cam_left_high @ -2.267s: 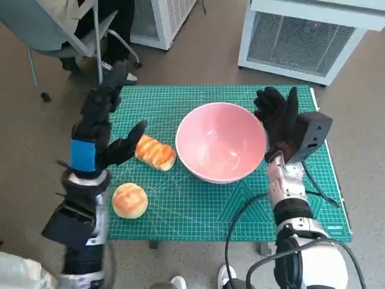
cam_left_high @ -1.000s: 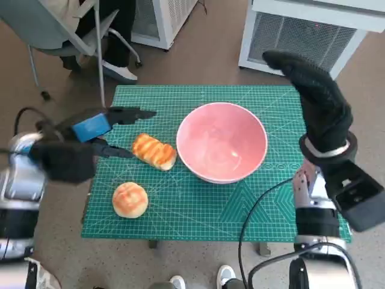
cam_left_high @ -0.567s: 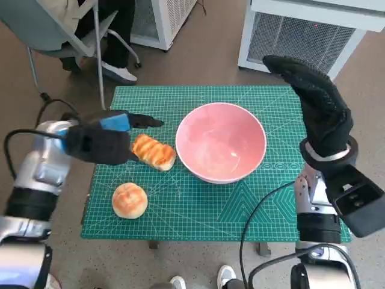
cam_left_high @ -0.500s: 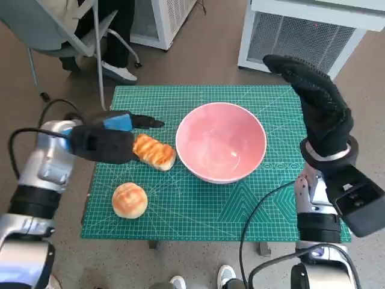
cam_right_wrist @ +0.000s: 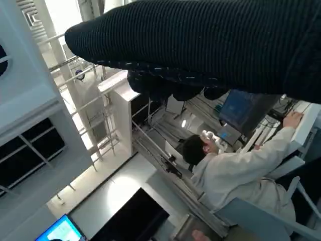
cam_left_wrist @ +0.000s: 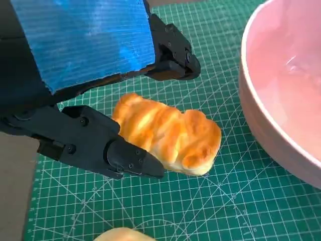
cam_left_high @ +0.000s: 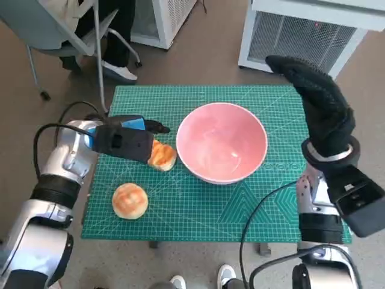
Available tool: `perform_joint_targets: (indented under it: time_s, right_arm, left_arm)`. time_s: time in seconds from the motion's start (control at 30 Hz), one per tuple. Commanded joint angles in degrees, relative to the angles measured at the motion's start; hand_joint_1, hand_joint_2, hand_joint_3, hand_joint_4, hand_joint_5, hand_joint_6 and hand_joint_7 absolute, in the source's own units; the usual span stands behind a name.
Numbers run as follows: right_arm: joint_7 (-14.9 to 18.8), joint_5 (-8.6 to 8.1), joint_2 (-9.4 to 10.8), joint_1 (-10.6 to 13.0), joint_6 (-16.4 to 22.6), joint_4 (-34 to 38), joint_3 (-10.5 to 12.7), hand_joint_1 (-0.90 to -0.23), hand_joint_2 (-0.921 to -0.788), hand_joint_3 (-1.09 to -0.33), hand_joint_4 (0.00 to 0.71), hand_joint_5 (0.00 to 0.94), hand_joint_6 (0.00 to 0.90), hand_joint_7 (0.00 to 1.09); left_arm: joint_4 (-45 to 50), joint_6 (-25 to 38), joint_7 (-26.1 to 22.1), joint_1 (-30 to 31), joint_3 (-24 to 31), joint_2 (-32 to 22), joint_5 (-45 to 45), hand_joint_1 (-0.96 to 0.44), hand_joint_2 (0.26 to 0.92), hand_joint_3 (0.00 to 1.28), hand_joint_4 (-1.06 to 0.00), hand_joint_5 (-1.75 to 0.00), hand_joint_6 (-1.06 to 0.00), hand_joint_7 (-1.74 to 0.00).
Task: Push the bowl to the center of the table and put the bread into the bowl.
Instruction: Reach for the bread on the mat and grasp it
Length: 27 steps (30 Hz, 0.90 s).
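Bowl [cam_left_high: 221, 149]: pink, upright, empty, resting near the middle of the green cutting mat [cam_left_high: 198, 217] that covers the table. Long bread [cam_left_wrist: 168, 133]: lies on the mat just beside the bowl's left side, outside it. Round bread [cam_left_high: 129, 200]: lies on the mat nearer the robot, apart from the bowl. Left hand [cam_left_high: 123, 141]: positioned over the long bread, fingers [cam_left_wrist: 130, 159] spread apart with one on each side of the loaf; the wrist view shows them close to the crust, but contact cannot be confirmed and nothing is grasped. Right hand [cam_left_high: 319, 105]: raised above the table's right edge, fingers extended, holding nothing. From the head view, the left hand hides part of the long bread. The right wrist view shows the glove, a seated person [cam_right_wrist: 235, 170] and the surrounding room.
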<state>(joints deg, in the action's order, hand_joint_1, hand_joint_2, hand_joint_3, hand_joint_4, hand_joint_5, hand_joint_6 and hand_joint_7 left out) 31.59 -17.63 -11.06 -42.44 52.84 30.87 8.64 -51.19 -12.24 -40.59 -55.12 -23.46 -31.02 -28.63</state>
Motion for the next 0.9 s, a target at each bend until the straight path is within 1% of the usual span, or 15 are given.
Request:
perform_joint_targets:
  time_s: [0.03,0.17,0.23,0.27,0.3,0.37,0.43,0.47,0.5,0.53,0.57,0.6,0.63,0.73,0.9]
  right_arm:
    - [-0.5,1.08,-0.63,1.79,-0.23,-0.23,-0.22,-0.631,-0.921,-0.72,0.28,0.002,0.263,0.21]
    - [-0.72,1.12,-0.71,2.02,-0.41,-0.58,-0.24,-0.628,-0.921,-0.723,0.28,0.002,0.261,0.21]
    - [-0.91,1.21,-0.75,2.18,-0.45,-0.84,-0.26,-0.627,-0.921,-0.724,0.28,0.002,0.26,0.22]
    - [-0.99,1.26,-0.77,2.26,-0.46,-0.95,-0.28,-0.626,-0.921,-0.724,0.28,0.002,0.26,0.22]
    - [-1.07,1.3,-0.78,2.37,-0.44,-1.09,-0.28,-0.626,-0.921,-0.724,0.28,0.002,0.26,0.22]
    - [-1.25,1.42,-0.78,2.51,-0.41,-1.28,-0.31,-0.626,-0.921,-0.724,0.28,0.001,0.259,0.23]
    - [-1.47,1.56,-0.76,2.62,-0.37,-1.41,-0.34,-0.626,-0.921,-0.724,0.28,0.001,0.257,0.23]
    - [-1.59,1.64,-0.74,2.66,-0.36,-1.47,-0.36,-0.626,-0.921,-0.724,0.28,0.001,0.257,0.23]
    - [-1.71,1.73,-0.71,2.73,-0.34,-1.53,-0.37,-0.626,-0.921,-0.725,0.28,0.001,0.256,0.24]
    - [-1.8,1.82,-0.68,2.78,-0.33,-1.58,-0.38,-0.626,-0.921,-0.726,0.28,0.001,0.247,0.25]
    - [-1.86,1.84,-0.67,2.86,-0.31,-1.61,-0.37,-0.625,-0.921,-0.726,0.28,0.001,0.221,0.3]
    - [-1.94,1.9,-0.64,2.92,-0.31,-1.66,-0.38,-0.623,-0.921,-0.727,0.279,0.0,0.204,0.34]
    - [-2.01,1.95,-0.61,2.95,-0.28,-1.61,-0.36,-0.622,-0.921,-0.727,0.279,0.0,0.192,0.36]
    - [-2.14,2.01,-0.55,2.96,-0.24,-1.41,-0.33,-0.619,-0.921,-0.728,0.279,0.0,0.176,0.39]
    - [-2.33,1.95,-0.47,3.26,-0.4,-1.74,-0.32,-0.617,-0.921,-0.729,0.278,0.0,0.165,0.41]
  left_arm:
    - [-3.28,0.29,1.19,-1.98,-1.47,1.35,-1.75,-0.2,0.796,0.0,-0.25,-0.01,-0.47,-0.02]
    - [-5.37,-0.06,2.12,-2.3,-2.57,2.19,-2.77,-0.2,0.811,0.01,-0.3,-0.02,-0.52,-0.04]
    - [-6.49,-0.46,2.62,-2.37,-2.97,2.64,-3.13,-0.19,0.826,0.01,-0.39,-0.02,-0.57,-0.04]
    - [-7.02,-0.68,2.84,-2.4,-3.08,2.84,-3.26,-0.17,0.838,0.01,-0.46,-0.04,-0.6,-0.05]
    - [-7.65,-0.95,3.1,-2.38,-3.11,3.06,-3.27,-0.16,0.843,0.01,-0.48,-0.04,-0.62,-0.06]
    - [-8.66,-1.67,3.66,-2.32,-3.14,3.25,-3.27,-0.12,0.867,0.01,-0.62,-0.05,-0.7,-0.08]
    - [-9.27,-2.66,4.35,-2.11,-3.23,3.15,-3.32,-0.09,0.881,0.01,-0.7,-0.07,-0.75,-0.1]
    - [-9.48,-3.14,4.66,-2.01,-3.27,3.04,-3.36,-0.14,0.889,0.03,-0.73,-0.08,-0.72,-0.33]
    - [-9.66,-3.6,4.99,-1.92,-3.31,2.88,-3.41,-0.22,0.9,0.08,-0.78,-0.1,-0.67,-0.69]
    - [-9.85,-3.95,5.22,-1.89,-3.33,2.77,-3.45,-0.18,0.904,0.09,-0.74,-0.31,-0.66,-0.81]
    - [-10.06,-4.42,5.51,-1.85,-3.37,2.6,-3.5,-0.11,0.91,0.11,-0.67,-0.64,-0.63,-0.99]
    - [-10.24,-4.8,5.72,-1.84,-3.39,2.45,-3.53,-0.07,0.914,0.12,-0.63,-0.84,-0.62,-1.09]
    - [-10.39,-5.08,5.82,-1.85,-3.38,2.29,-3.53,-0.05,0.917,0.12,-0.6,-0.98,-0.62,-1.15]
    - [-10.55,-5.75,5.85,-1.92,-3.2,1.8,-3.36,-0.02,0.92,0.11,-0.59,-1.13,-0.63,-1.2]
    - [-10.46,-6.61,4.82,-2.5,-1.86,0.36,-2.06,0.0,0.92,0.09,-0.63,-1.17,-0.64,-1.19]
